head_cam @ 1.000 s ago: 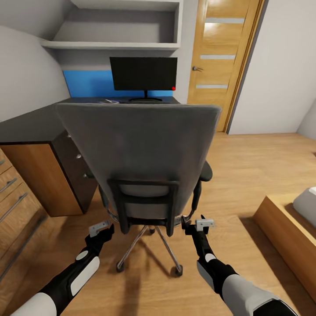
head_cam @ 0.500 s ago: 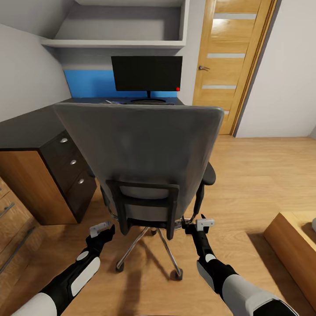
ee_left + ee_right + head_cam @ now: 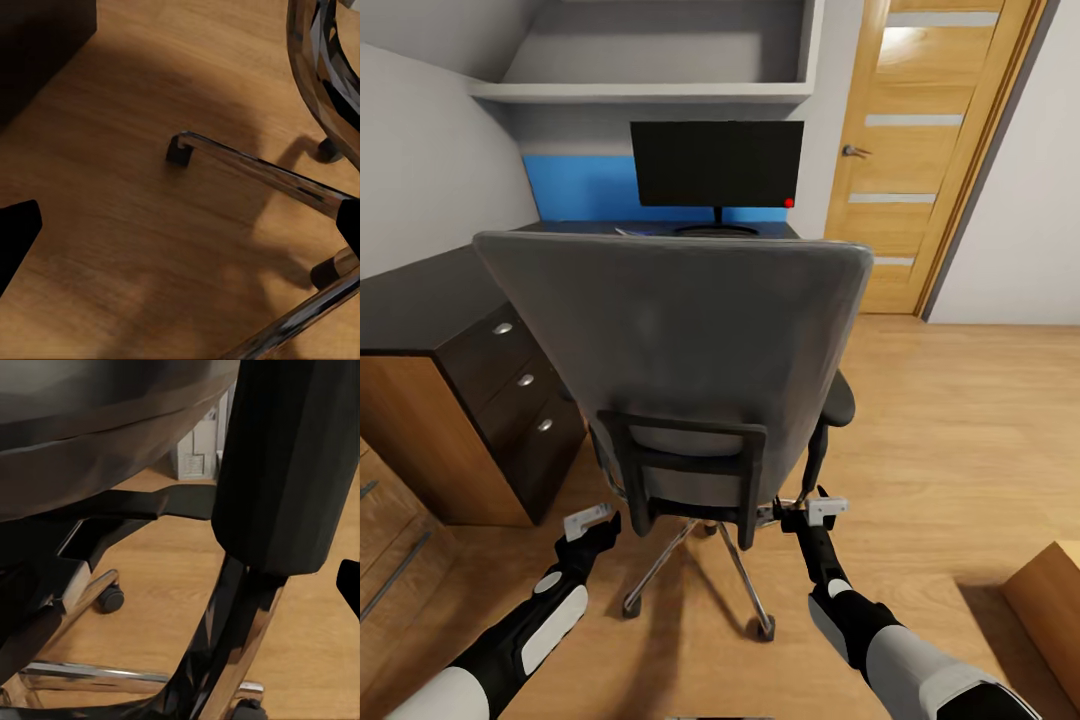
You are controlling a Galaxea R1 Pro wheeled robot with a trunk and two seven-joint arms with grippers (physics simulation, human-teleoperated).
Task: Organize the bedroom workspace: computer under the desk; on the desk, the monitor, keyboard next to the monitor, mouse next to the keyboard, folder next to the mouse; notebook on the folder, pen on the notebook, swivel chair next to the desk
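Observation:
The swivel chair (image 3: pixel 680 330) stands right in front of me with its grey back toward me, hiding its seat. Its chrome star base (image 3: pixel 262 172) spreads over the wooden floor. My left gripper (image 3: pixel 605 525) is open, low beside the chair frame's left side, its fingertips (image 3: pixel 15 232) wide apart above the floor. My right gripper (image 3: pixel 790 520) is open at the frame's right side, close to the black armrest post (image 3: pixel 277 472). Beyond the chair, the monitor (image 3: pixel 717 165) stands on the black desk (image 3: pixel 430 295). A pale flat item (image 3: pixel 630 232) peeks over the chair back; I cannot tell what it is.
The desk's black drawer unit (image 3: pixel 525 385) with silver knobs is left of the chair, and a wooden dresser (image 3: pixel 390 530) is at the lower left. A wooden door (image 3: pixel 930 150) is at the right and a wooden box edge (image 3: pixel 1050 600) at the lower right. A blue wall panel (image 3: pixel 580 185) is behind the monitor.
The whole picture has shifted: desk, monitor and door sit further right and more drawer fronts show, so the camera moved. The chair and both grippers keep their places in the view.

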